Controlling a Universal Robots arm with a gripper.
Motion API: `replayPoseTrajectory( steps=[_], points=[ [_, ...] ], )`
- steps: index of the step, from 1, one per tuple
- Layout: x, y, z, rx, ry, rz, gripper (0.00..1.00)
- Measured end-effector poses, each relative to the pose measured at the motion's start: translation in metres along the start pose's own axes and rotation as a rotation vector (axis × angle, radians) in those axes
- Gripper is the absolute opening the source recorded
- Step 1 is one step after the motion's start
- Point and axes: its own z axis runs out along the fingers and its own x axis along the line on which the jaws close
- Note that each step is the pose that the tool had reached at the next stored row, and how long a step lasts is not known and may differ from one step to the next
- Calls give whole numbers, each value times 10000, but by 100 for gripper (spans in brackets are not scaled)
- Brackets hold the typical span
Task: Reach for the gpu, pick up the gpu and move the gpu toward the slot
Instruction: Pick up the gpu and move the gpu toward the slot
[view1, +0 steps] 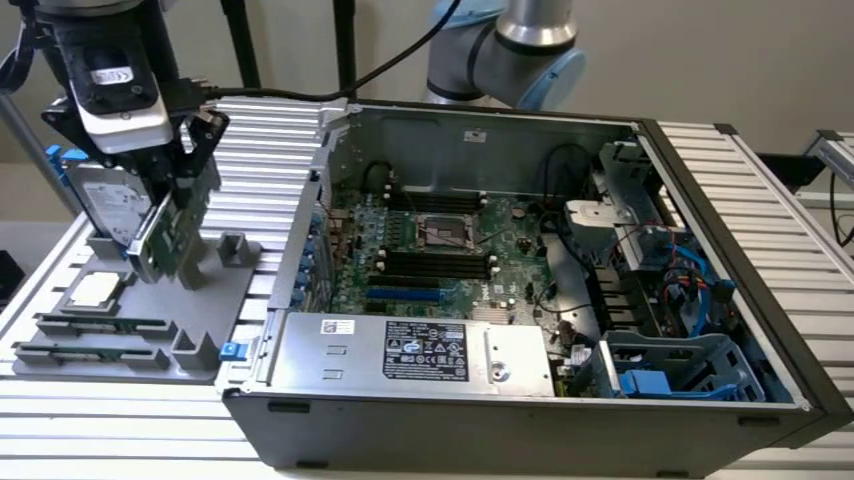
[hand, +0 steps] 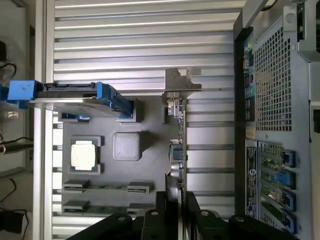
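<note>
- The gpu (view1: 171, 232) is held in the pincer over the parts tray (view1: 80, 355), beside the hard drive (view1: 107, 205).
- The computer case (view1: 534, 400) is lying at the tray's exterior-view right.

A ribbed aluminium tabletop (view1: 801, 200) carries a grey fixture tray (view1: 80, 362) directly beneath the pincer (view1: 174, 190); an open computer case (view1: 534, 420) rests beside it, near the pincer.

wall (view1: 747, 60): was plain beige
table (view1: 107, 440): was ribbed silver metal slats
floor (hand: 15, 75): was pale, with black cables (hand: 12, 140)
light: was even, soft
</note>
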Motion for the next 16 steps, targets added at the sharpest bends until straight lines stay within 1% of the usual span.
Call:
replayPoseTrajectory(
  steps=[2,5,11,16],
  points=[
    [-36,3,-94,-10,2,-27,26],
    [-132,6,-234,-68,5,-61,26],
    [-383,13,-495,-207,12,-100,26],
    [-598,18,-669,-333,16,-108,26]
  ],
)
